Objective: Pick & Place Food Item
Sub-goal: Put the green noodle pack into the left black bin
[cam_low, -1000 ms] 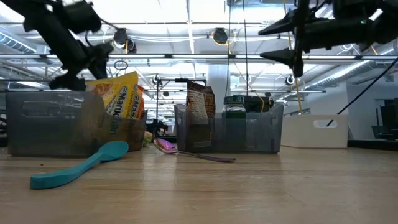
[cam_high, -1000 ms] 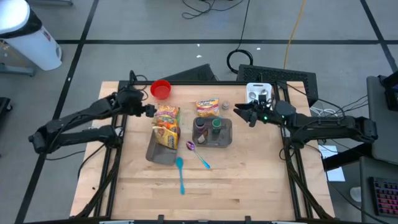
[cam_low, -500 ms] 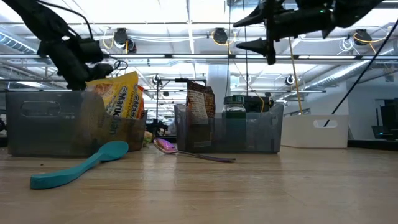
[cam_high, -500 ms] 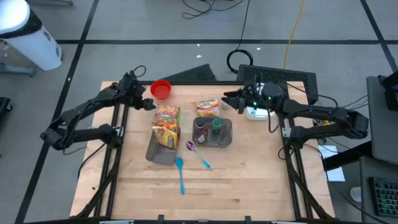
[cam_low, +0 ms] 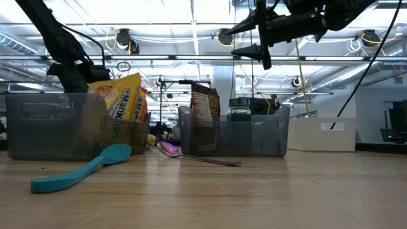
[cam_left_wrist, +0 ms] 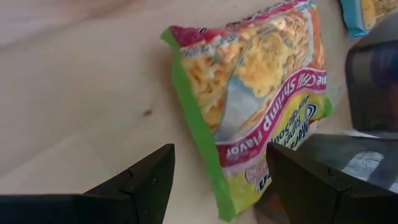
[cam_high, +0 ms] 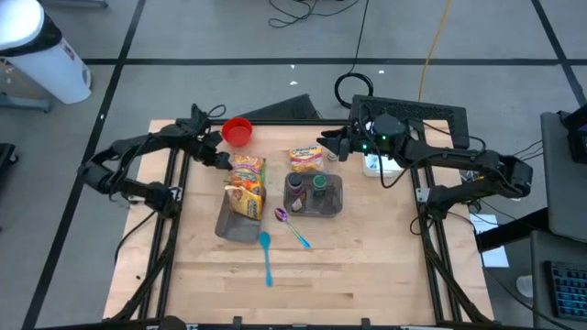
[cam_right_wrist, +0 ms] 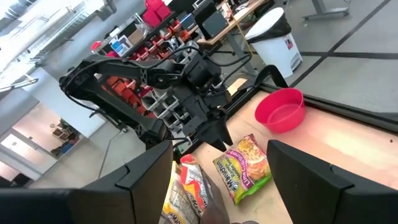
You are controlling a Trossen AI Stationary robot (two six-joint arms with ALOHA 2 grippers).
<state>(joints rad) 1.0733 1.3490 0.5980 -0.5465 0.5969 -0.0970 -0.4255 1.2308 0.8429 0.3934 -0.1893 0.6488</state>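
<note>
- High view: The left pincer (cam_high: pixel 217 158) hangs just beside the far end of the noodle pack (cam_high: pixel 246 183). The pack lies on the bench (cam_high: pixel 367 266) just behind the left bin (cam_high: pixel 237 225). The right pincer (cam_high: pixel 323 149) hangs near the chip bag (cam_high: pixel 306 159), which sits just behind the right bin (cam_high: pixel 316 197). A red bowl (cam_high: pixel 238 132), a teal spoon (cam_high: pixel 266 258) and a purple spoon (cam_high: pixel 292 225) are on the bench too.
- Low view: The right pincer (cam_low: pixel 245 39) is spread and high up, well above the right bin (cam_low: pixel 234 138). It holds nothing. Another pack (cam_low: pixel 122 108) sticks up out of the left bin (cam_low: pixel 70 127). The left arm is beside it, but its fingers are hidden here.
- Left wrist view: The left pincer (cam_left_wrist: pixel 219 180) is spread wide and holds nothing. The noodle pack (cam_left_wrist: pixel 258 112) is right in front of it. The pack is flat and slippery, I think. If the fingers only catch its thin edge, it may slide out or crumple.
- Right wrist view: The right pincer (cam_right_wrist: pixel 219 180) is spread. It looks at the left arm, the noodle pack (cam_right_wrist: pixel 244 163) and the red bowl (cam_right_wrist: pixel 283 111). Both arms are near each other. If both reach in at once, they could bump.
</note>
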